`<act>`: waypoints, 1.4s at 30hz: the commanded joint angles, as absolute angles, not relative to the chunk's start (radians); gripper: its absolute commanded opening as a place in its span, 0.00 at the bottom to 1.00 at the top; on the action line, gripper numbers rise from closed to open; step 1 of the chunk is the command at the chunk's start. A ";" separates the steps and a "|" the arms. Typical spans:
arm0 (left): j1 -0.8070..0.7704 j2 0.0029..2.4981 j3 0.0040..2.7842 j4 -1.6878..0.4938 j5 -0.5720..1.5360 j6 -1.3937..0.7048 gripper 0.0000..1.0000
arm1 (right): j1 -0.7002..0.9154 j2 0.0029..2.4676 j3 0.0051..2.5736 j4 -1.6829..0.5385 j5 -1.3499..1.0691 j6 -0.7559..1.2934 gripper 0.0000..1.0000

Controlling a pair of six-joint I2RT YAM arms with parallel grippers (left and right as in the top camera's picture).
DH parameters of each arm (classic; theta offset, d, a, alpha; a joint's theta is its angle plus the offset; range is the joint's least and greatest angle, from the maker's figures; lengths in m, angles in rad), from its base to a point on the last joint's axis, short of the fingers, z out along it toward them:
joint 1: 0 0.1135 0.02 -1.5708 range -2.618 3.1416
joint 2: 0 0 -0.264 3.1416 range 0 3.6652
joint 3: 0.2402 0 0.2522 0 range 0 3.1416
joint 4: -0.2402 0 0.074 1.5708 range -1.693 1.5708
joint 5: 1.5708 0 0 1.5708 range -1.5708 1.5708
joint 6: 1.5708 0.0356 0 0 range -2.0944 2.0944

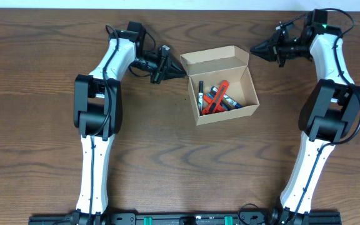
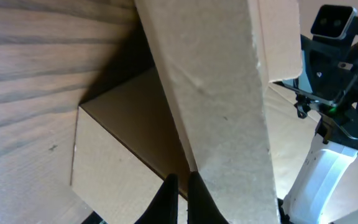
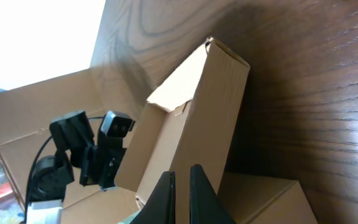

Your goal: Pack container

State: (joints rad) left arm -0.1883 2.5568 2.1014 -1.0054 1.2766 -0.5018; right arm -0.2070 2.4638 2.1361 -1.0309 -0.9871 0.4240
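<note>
The container (image 1: 227, 115) is a small tan cardboard box, open at the table's middle, with its lid flap (image 1: 214, 59) standing up at the back. Several black and blue marker pens (image 1: 217, 97) and orange-red box cutters lie inside. My left gripper (image 1: 181, 69) is shut, with its tips at the lid's left corner. In the left wrist view the fingertips (image 2: 183, 180) sit against the flap's edge (image 2: 222, 93). My right gripper (image 1: 254, 49) is shut, with its tips by the lid's right corner. In the right wrist view the fingers (image 3: 182, 177) are close to the box side (image 3: 219, 106).
Dark wooden table (image 1: 167, 162) all round the box. The opposite arm shows in each wrist view: the right arm (image 2: 334, 74) and the left arm (image 3: 92, 155).
</note>
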 commanded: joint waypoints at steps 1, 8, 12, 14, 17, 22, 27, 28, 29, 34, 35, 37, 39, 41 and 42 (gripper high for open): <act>-0.191 2.564 2.096 -1.005 1.295 -0.513 0.06 | -0.206 2.473 2.139 -1.032 -0.961 0.448 0.01; -0.191 2.564 2.096 -1.005 1.291 -0.513 0.06 | -0.213 2.489 2.139 -1.042 -0.923 0.448 0.01; -0.191 2.564 2.096 -1.005 1.290 -0.513 0.06 | -0.216 2.516 2.139 -1.046 -0.923 0.447 0.01; -0.191 2.564 2.096 -1.006 1.290 -0.513 0.06 | -0.216 2.530 2.139 -1.047 -0.931 0.429 0.01; -0.191 2.564 2.096 -1.014 1.283 -0.521 0.06 | -0.215 2.549 2.139 -1.056 -0.932 0.430 0.01; -0.191 2.564 2.096 -1.013 1.283 -0.521 0.06 | -0.214 2.584 2.139 -1.047 -0.979 0.430 0.01; -0.191 2.564 2.095 -1.014 1.283 -0.524 0.06 | -0.214 2.588 2.139 -1.023 -1.008 0.434 0.01; -0.192 2.564 2.094 -1.013 1.283 -0.525 0.06 | -0.213 2.588 2.139 -1.019 -1.020 0.434 0.01; -0.192 2.564 2.094 -1.013 1.283 -0.525 0.06 | -0.212 2.588 2.139 -1.010 -1.041 0.438 0.01; -0.205 2.564 2.070 -1.011 1.312 -0.525 0.06 | -0.193 2.588 2.139 -0.972 -1.087 0.460 0.01; -0.209 2.564 2.063 -1.010 1.315 -0.524 0.06 | -0.187 2.588 2.139 -0.966 -1.095 0.460 0.01; -0.215 2.564 2.055 -1.006 1.320 -0.521 0.06 | -0.175 2.588 2.139 -0.960 -1.097 0.461 0.01; -0.220 2.564 2.054 -1.003 1.329 -0.521 0.06 | -0.167 2.588 2.139 -0.957 -1.106 0.474 0.01; -0.222 2.564 2.054 -0.990 1.341 -0.527 0.06 | -0.161 2.588 2.139 -0.949 -1.116 0.480 0.01; -0.223 2.564 2.054 -0.984 1.354 -0.533 0.06 | -0.159 2.588 2.139 -0.944 -1.122 0.483 0.01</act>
State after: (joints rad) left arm -0.2161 2.5568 2.0556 -0.9928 1.3098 -0.5217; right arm -0.1780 2.5835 2.1361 -0.9501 -1.0668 0.4610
